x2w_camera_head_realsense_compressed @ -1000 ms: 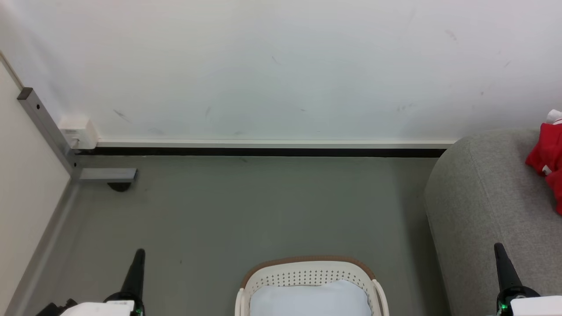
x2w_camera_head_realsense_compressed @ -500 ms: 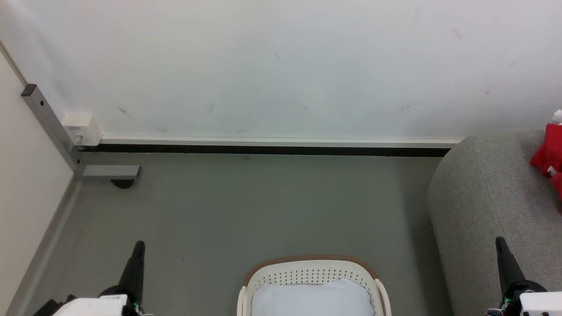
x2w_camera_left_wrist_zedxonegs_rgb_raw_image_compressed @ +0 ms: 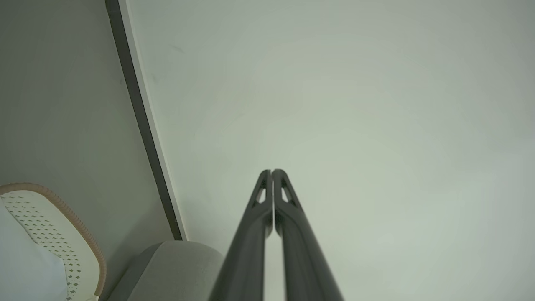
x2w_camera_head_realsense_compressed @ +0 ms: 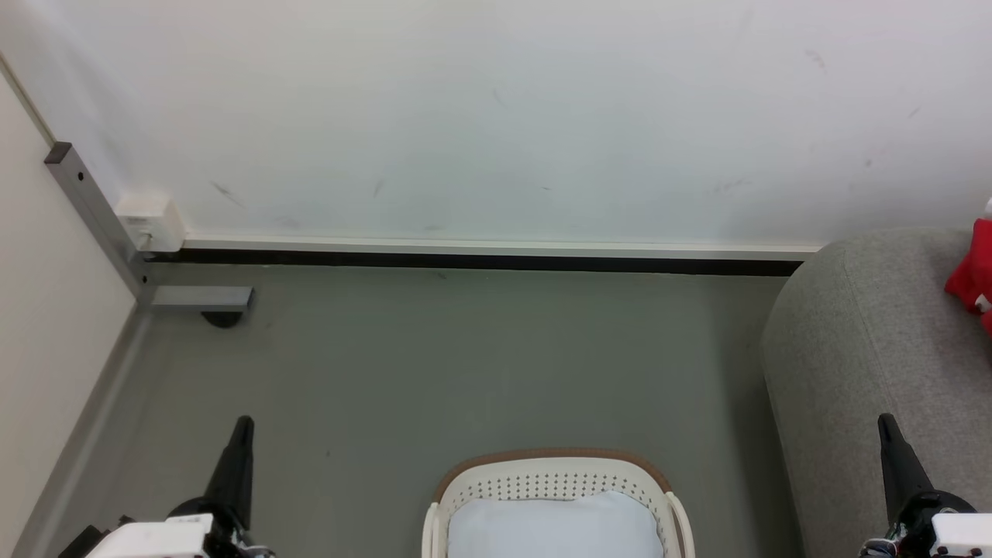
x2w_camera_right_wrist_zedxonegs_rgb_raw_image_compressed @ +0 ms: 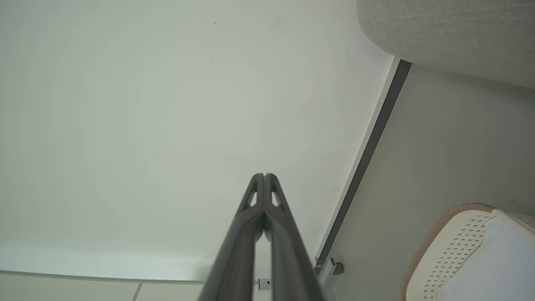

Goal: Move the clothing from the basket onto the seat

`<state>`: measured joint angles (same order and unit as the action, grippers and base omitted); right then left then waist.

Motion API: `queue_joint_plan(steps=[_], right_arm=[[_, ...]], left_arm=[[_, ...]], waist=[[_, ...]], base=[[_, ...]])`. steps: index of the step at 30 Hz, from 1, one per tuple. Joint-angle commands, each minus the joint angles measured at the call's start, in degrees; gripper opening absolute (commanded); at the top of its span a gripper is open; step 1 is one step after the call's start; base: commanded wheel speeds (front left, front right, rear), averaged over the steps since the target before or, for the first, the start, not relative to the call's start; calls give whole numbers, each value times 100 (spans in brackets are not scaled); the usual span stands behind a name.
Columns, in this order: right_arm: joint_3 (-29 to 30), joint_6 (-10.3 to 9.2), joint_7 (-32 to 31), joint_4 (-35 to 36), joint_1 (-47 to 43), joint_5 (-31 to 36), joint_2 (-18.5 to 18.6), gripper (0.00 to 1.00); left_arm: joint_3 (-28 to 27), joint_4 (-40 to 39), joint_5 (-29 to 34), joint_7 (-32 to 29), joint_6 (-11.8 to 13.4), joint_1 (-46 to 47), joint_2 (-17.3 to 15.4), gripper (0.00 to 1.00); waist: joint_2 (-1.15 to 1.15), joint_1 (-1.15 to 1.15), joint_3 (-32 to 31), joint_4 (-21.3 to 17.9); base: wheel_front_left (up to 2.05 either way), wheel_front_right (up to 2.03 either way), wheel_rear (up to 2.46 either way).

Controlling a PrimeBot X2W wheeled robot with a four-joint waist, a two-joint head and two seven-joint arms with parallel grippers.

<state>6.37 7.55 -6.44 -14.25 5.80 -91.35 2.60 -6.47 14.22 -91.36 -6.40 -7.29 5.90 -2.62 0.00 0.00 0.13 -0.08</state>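
Left pincer (x2w_camera_left_wrist_zedxonegs_rgb_raw_image_compressed: 272,171) fingertips pressed together, empty, right pincer (x2w_camera_right_wrist_zedxonegs_rgb_raw_image_compressed: 264,174) likewise, touching nothing

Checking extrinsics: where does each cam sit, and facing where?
Head view: on the head, facing forward and down at floor, basket, seat; both jaws at lower corners.
Left wrist view: on left wrist, along its shut jaws at the wall.
Right wrist view: on right wrist, along its shut jaws at the wall.
Shared: all three catch basket and seat.

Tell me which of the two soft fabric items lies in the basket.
The pale white pad lies inside the basket. The red clothing is on the grey sofa, at the head view's right edge.
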Motion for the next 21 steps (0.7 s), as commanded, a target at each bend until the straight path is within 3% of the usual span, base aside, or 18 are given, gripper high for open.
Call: queue_joint_plan(steps=[1,21], right_arm=[[34,-12,-26,45,78,-132,52,0],[31,-12,-26,41,77,-110,50,0]], left_arm=[[-18,-31,-149,-35,-42,64,-47,0],[-16,-30,-139,-37,-43,60,-45,0]], waist=[[0,0,3,6],[0,0,4,8]], base=[[0,0,0],[0,0,0]])
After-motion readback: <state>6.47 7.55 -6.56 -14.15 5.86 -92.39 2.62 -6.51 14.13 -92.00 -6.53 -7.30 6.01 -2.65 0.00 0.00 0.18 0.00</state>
